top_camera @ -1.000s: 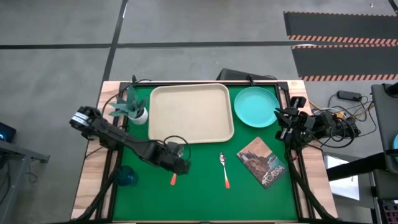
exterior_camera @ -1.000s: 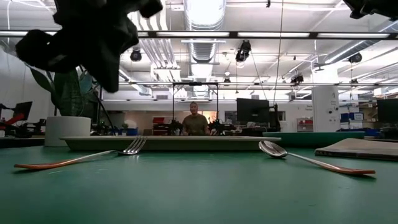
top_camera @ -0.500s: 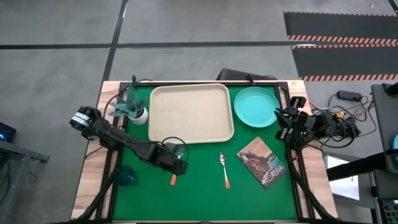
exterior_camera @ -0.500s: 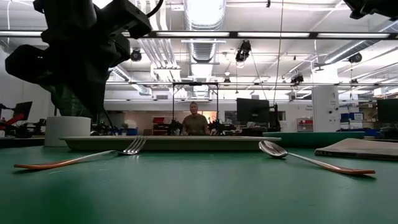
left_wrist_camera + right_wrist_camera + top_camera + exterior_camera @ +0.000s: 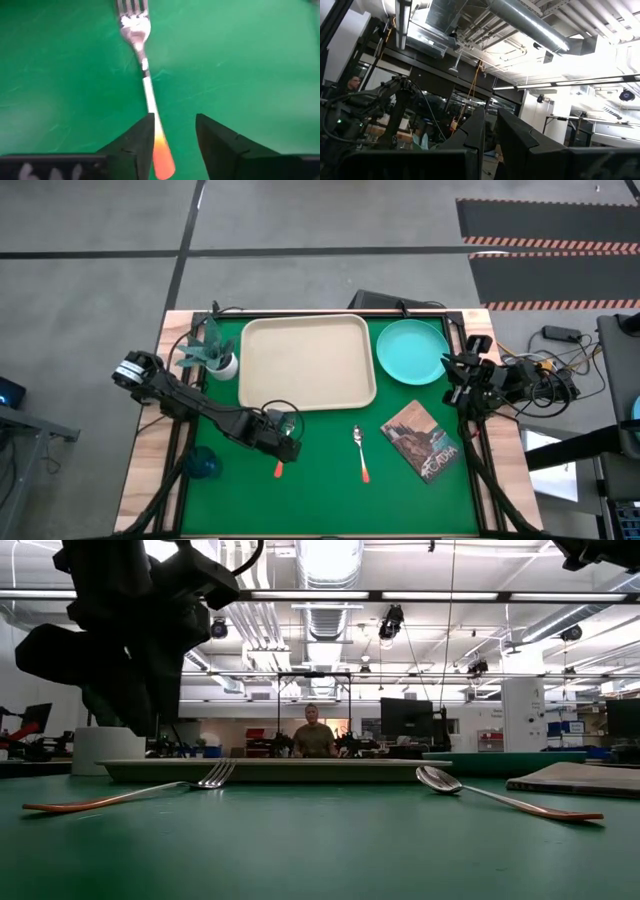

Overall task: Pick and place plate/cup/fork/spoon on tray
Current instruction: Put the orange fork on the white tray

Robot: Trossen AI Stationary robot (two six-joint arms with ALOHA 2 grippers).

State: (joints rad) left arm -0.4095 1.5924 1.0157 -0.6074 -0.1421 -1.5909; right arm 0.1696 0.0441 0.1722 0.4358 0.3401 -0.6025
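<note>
Fork (image 5: 145,80): slim silver, red-orange handle end, lying flat on the green table mat (image 5: 330,500) in front of the tray's near left corner, tines toward the tray; in the high view its orange tip and its tines show past the left arm. Left gripper (image 5: 173,137): poised directly over the fork's handle, fingers (image 5: 137,142) parted narrowly with the orange end between them; no contact with the handle can be made out, and in the low view the arm hangs above the fork, clear of the mat. Spoon (image 5: 361,452): lying on the mat right of the fork, well apart from it, bowl toward the tray, orange end toward the near edge. Tray (image 5: 306,362): beige, at the far middle of the mat, nothing on it. Plate (image 5: 412,351): turquoise, just beside the tray's right edge. Cup (image 5: 203,464): dark blue, at the near left edge of the table. Right gripper (image 5: 490,131): at the table's right edge beside the plate, raised and pointing out into the room, fingers nearly closed with only a slim gap, holding nothing. Other items: white pot with green plant (image 5: 213,354) left of the tray; book (image 5: 421,440) right of the spoon; a person (image 5: 314,736) seated far off in the room, seen in the low view.
</note>
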